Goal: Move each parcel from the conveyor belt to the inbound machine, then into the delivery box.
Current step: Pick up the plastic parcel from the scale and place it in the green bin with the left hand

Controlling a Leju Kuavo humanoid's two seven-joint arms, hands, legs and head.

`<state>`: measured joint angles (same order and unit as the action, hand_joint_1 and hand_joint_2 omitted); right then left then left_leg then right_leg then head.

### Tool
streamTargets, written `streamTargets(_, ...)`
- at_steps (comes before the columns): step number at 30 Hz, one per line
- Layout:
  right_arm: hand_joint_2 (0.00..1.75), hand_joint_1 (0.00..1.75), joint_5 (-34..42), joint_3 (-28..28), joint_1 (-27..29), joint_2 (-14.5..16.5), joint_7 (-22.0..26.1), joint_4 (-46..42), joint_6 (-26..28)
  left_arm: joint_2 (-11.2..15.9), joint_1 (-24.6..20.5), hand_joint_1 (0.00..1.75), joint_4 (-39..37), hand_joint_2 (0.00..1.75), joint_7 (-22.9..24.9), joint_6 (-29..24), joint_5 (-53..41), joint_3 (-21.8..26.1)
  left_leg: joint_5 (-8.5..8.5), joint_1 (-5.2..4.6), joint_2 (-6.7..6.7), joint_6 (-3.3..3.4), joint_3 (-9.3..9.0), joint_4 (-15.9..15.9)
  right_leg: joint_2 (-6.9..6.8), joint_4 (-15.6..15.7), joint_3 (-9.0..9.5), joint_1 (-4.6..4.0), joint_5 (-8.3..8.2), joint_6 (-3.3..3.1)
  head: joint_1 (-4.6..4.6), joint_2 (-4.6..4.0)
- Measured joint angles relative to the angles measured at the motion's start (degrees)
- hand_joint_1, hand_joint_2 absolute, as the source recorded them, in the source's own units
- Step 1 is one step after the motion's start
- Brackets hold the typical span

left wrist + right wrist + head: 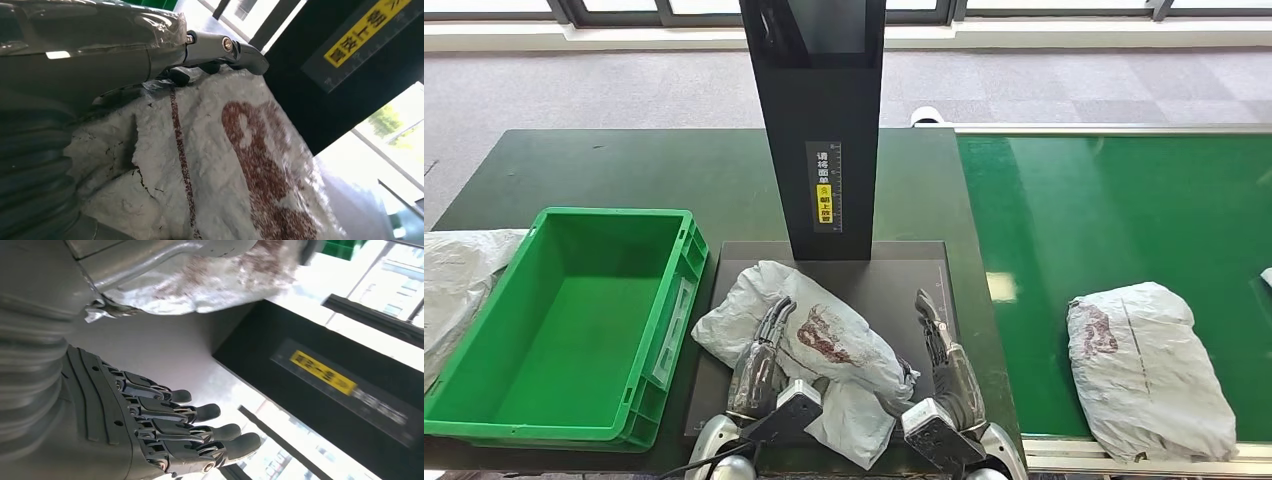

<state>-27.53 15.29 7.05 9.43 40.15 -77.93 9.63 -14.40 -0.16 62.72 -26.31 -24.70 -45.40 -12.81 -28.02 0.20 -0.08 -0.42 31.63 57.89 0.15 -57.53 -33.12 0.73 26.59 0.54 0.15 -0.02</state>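
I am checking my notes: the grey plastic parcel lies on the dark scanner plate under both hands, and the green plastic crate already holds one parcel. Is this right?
Not quite. The head view shows the green plastic crate empty. The grey plastic parcel does lie on the dark scanner plate.

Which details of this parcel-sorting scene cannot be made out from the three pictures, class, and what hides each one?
- Left hand grip: in the head and left wrist views its fingers lie on the parcel; the underside is hidden.
- Pale bag left of the green box: cut off by the head view's edge.
- Tower label: print too small; blurred in the right wrist view.
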Motion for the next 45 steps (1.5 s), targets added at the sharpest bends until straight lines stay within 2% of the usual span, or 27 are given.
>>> streamTargets(6,1.75,0.00,4.61,4.20,0.95,-2.78,0.07,-6.86,0.66,-0.09,-0.93,0.00,-2.94,1.75,4.15,0.86,-4.60,0.10,-0.01,0.00,0.00,0.00,0.00,0.00,0.00,0.00,0.01,0.00,0.00,0.00,0.00,-0.01)
streamTargets(7,1.75,0.00,5.25,4.90,0.96,-3.26,0.07,-7.84,0.65,-0.09,-1.11,0.35,-3.40,1.75,4.98,1.28,-5.65,0.12,-0.01,0.00,0.00,0.00,-0.01,0.00,-0.01,0.00,0.03,0.00,0.01,0.01,0.00,-0.01)
streamTargets(10,1.75,0.00,7.02,6.48,0.58,-4.65,0.07,-9.77,0.64,-0.09,-1.93,1.66,-5.13,1.75,7.47,2.67,-10.01,0.07,-0.01,0.00,-0.05,0.01,-0.05,0.00,-0.09,0.01,0.15,0.00,0.02,0.02,0.00,0.00)
streamTargets(11,1.75,0.00,7.47,6.87,0.30,-5.02,0.07,-10.06,0.67,-0.10,-2.27,1.75,-5.80,1.75,7.89,2.89,-11.30,0.02,-0.01,0.00,-0.06,0.01,-0.01,-0.01,-0.11,0.01,0.21,0.00,0.03,0.02,0.00,0.00)
streamTargets(17,1.75,0.00,8.42,8.00,-1.06,-5.92,0.07,-10.74,0.76,-0.15,-3.36,1.75,-8.09,1.75,8.19,1.93,-14.07,-0.28,-0.22,0.00,-0.04,0.11,-0.06,-0.01,-0.11,0.04,0.70,0.01,0.28,0.01,0.00,0.00)
streamTargets(27,1.75,0.00,9.15,8.01,-1.10,-6.40,0.07,-11.96,0.79,-0.13,-3.05,1.75,-6.73,1.75,7.72,0.40,-13.97,-0.15,-0.16,0.01,-0.05,0.06,-0.51,-0.01,-0.10,-0.01,0.66,-0.01,0.22,-0.05,0.00,0.00)
streamTargets(33,1.75,0.00,9.15,8.01,-1.07,-6.45,0.07,-12.27,1.22,-0.14,-1.71,1.75,-4.64,1.75,4.47,-2.56,-11.39,0.45,-0.18,0.01,-0.05,0.05,-0.44,-0.01,-0.08,-0.01,0.50,-0.01,0.23,-0.05,0.00,0.00)
streamTargets(45,1.75,0.00,9.42,8.01,-0.44,-6.63,0.07,-13.03,1.89,-0.13,0.37,1.75,-0.61,1.75,2.09,-4.70,-9.09,0.97,-0.17,0.01,-0.05,0.05,-0.37,-0.01,-0.08,-0.01,0.43,-0.01,0.23,-0.05,0.00,0.00)
